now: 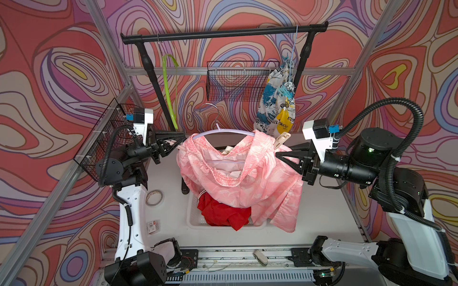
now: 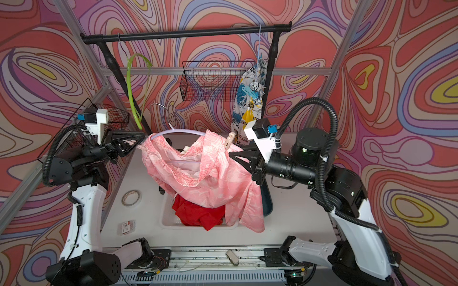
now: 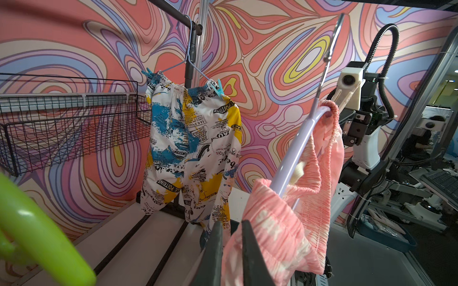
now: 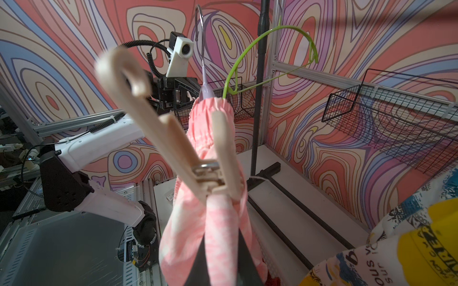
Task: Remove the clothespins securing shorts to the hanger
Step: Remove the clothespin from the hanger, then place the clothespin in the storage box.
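blurred beige clothespin (image 4: 173, 148); right hand (image 4: 221, 247) tips hidden in pink shorts (image 4: 183, 222).

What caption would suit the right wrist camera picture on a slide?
Beige clothespin clipped on pink shorts on a lilac hanger; right gripper pinches the cloth.

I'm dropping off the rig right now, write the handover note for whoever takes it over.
Left gripper: shut at the left end of the pink shorts; what it pinches is unclear.
Right gripper: shut on the pink shorts, just under the beige clothespin.
Things: lilac hanger is off the rail, over the white basket; print shorts hang from the rail.
Done: red shorts lie in the basket; green hanger is bare.
Left: the beige clothespin, then two blue clothespins on the print shorts.
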Controlling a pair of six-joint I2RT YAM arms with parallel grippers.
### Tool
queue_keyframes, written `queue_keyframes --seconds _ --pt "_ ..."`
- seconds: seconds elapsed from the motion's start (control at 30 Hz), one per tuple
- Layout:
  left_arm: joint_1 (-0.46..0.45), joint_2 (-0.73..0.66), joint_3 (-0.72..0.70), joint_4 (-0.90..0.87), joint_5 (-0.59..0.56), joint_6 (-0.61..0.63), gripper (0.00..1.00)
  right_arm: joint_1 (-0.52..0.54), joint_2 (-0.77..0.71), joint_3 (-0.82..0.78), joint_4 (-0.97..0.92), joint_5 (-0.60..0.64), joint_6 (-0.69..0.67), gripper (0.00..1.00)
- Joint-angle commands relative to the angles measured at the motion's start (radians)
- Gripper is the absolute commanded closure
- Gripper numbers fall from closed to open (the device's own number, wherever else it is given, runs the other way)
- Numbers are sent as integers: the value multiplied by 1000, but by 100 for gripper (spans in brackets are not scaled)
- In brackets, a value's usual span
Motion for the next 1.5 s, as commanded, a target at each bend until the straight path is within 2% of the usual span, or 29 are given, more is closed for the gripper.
queue_keyframes --seconds 0.0,0.2,0.33,0.43,0.63,0.77,0.83,0.87,0.9,0.93,0.97,1.0,1.03,1.07,1.17,1.27,1.37,1.4,1.47 --pt "-13 -24 12 26 18 3 100 -1 -8 -2 127 17 -2 100" --pt "-9 -43 12 -63 16 73 100 -2 -4 -2 121 57 -19 100" --pt "52 -82 54 -212 8 172 100 -2 25 30 41 186 -70 100" --pt "76 -95 121 -322 35 227 100 -1 67 31 8 220 -93 100" --pt "130 -49 225 -377 38 212 100 -3 143 78 -10 297 -145 100" --pt "105 -34 217 -197 3 44 100 -2 179 118 26 234 -134 100" --pt "59 -62 195 -214 -8 44 100 -2 218 148 55 174 -121 100" --pt "28 -91 180 -298 -29 96 100 -3 253 173 62 143 -110 100" --pt "-10 -128 168 -451 -52 209 100 -3 294 210 59 112 -102 100" --pt "-38 -163 174 -655 -87 372 100 -2 329 245 52 84 -94 100" --pt "-86 -209 222 -1078 -171 672 100 -2 366 281 46 53 -81 100" --pt "-163 -230 306 -1488 -304 975 100 -3 395 311 40 30 -71 100" --pt "-247 -231 356 -1673 -404 1099 100 -2 411 328 39 13 -62 100" --pt "-336 -235 386 -1779 -482 1158 100 -2 420 335 44 -3 -56 100" --pt "-502 -299 328 -1761 -607 1122 100 -3 410 327 59 -25 -49 100" --pt "-584 -347 264 -1766 -652 1097 100 -3 387 295 75 -36 -43 100" --pt "-661 -378 133 -1691 -669 1028 100 -2 377 272 84 -48 -35 100" --pt "-708 -375 96 -1682 -692 1022 100 -2 377 267 90 -50 -33 100" --pt "-903 -357 37 -1681 -848 1060 100 -2 376 255 102 -59 -26 100"
